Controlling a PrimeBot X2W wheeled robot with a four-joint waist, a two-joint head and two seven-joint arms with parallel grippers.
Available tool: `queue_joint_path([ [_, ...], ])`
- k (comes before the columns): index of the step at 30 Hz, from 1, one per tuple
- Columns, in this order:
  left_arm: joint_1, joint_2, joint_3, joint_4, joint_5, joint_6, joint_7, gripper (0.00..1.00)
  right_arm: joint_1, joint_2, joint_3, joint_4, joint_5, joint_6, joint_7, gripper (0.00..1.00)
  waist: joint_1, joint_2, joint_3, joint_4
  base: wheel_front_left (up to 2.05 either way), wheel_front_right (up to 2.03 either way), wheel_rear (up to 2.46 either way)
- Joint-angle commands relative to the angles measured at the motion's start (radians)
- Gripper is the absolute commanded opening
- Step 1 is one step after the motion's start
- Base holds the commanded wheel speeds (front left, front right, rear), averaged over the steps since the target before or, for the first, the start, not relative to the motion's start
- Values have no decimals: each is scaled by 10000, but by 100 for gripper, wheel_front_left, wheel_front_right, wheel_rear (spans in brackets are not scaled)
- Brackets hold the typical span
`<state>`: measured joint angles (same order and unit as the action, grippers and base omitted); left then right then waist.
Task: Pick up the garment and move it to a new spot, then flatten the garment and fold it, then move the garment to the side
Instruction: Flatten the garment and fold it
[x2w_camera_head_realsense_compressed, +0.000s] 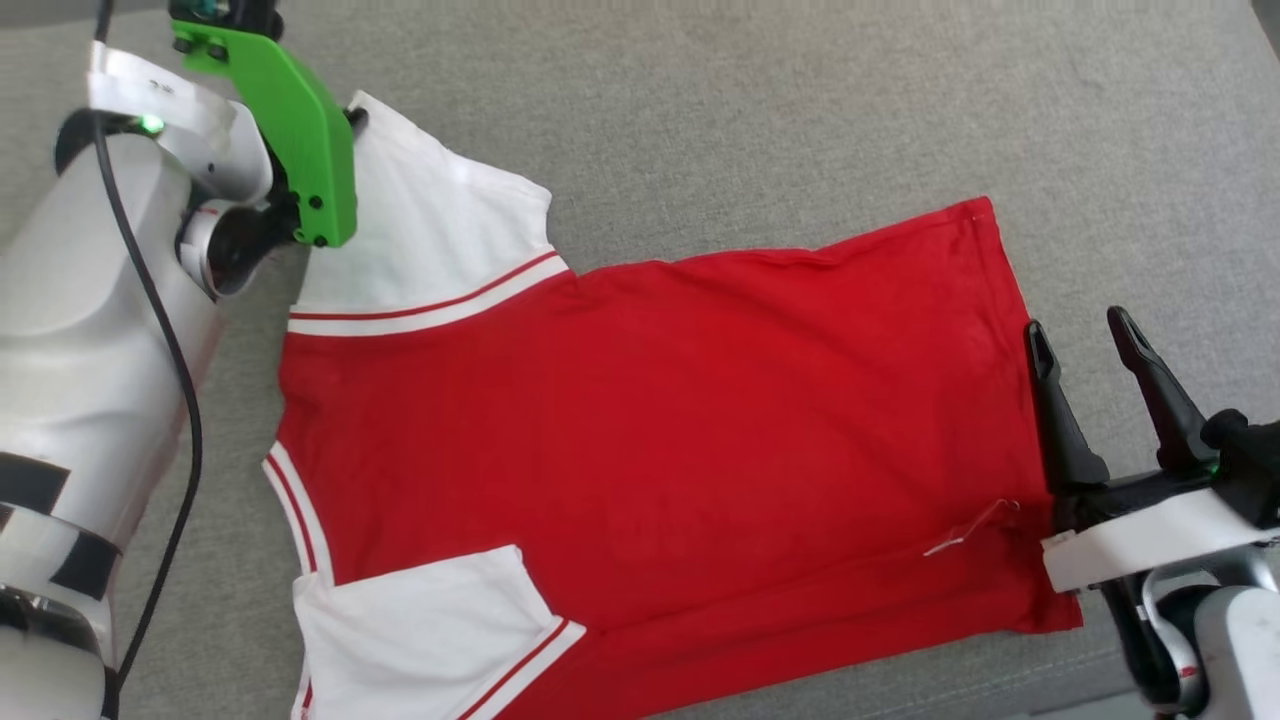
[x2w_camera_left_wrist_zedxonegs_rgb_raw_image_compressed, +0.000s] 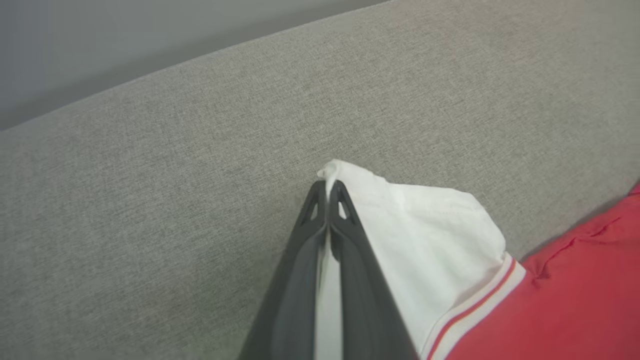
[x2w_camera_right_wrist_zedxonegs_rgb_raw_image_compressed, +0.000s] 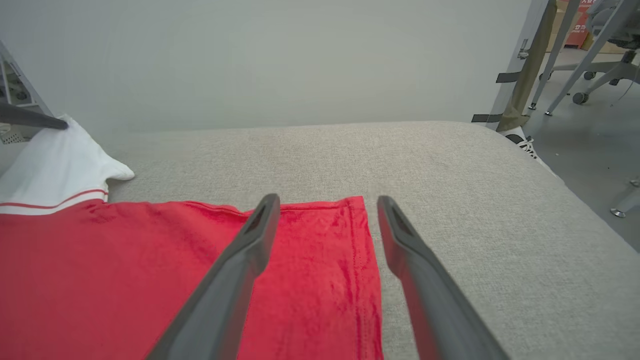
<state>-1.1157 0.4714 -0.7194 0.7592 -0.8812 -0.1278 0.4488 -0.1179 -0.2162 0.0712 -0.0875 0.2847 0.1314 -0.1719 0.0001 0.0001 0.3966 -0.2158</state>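
Across grey cushion (x2w_camera_head_realsense_compressed: 700, 120), garment (x2w_camera_head_realsense_compressed: 650, 420) lengthwise left-right, hem (x2w_camera_head_realsense_compressed: 1012, 330) rightward.

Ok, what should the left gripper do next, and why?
Probably lift the far sleeve and carry it inward over the shirt: the left gripper is shut on its tip, and the near sleeve already lies folded in.

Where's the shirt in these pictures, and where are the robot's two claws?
the garment (x2w_camera_head_realsense_compressed: 640, 420), head view, on its red middle.
left claw (x2w_camera_left_wrist_zedxonegs_rgb_raw_image_compressed: 327, 186), left wrist view, between its shut fingertips, pinching the white sleeve (x2w_camera_left_wrist_zedxonegs_rgb_raw_image_compressed: 430, 230).
right claw (x2w_camera_right_wrist_zedxonegs_rgb_raw_image_compressed: 327, 202), right wrist view, midway between its open fingertips.
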Motion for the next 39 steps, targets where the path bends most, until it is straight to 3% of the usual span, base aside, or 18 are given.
queue_joint_path([
  [1, 282, -13, -46, -113, -175, -28, -81, 0, -87, -294, 30, 60, -15, -7, 435, 100, -1, -1, -528, 432, 0, 0, 0],
  [10, 1216, 65, 53, -1660, -775, 132, 26, 0, -757, -1880, 27, 486, 661, -7, 4697, 100, -1, -1, -1018, 1178, 0, 0, 0],
  [18, 2291, 778, 91, -4637, -848, 959, 287, 0, -2295, -3167, 473, 953, 1670, -7, 7831, 100, -1, -1, -684, 1780, 0, 0, 0],
  [21, 2684, 1080, 184, -5860, -808, 1399, 262, 0, -2914, -3825, 1028, 1226, 1883, -7, 8467, 100, -1, -1, -451, 1998, 0, 0, 0],
  [31, 3586, 1699, 340, -8510, -713, 2322, 236, 0, -4502, -4416, 1765, 2727, 2284, -7, 9055, 100, -1, -1, 285, 2543, 0, 0, 0],
  [39, 3780, 1750, 304, -9211, -680, 2445, 163, 0, -4977, -4733, 2679, 3505, 2334, -7, 8911, 100, -1, -1, 613, 2881, 0, 0, 0],
])
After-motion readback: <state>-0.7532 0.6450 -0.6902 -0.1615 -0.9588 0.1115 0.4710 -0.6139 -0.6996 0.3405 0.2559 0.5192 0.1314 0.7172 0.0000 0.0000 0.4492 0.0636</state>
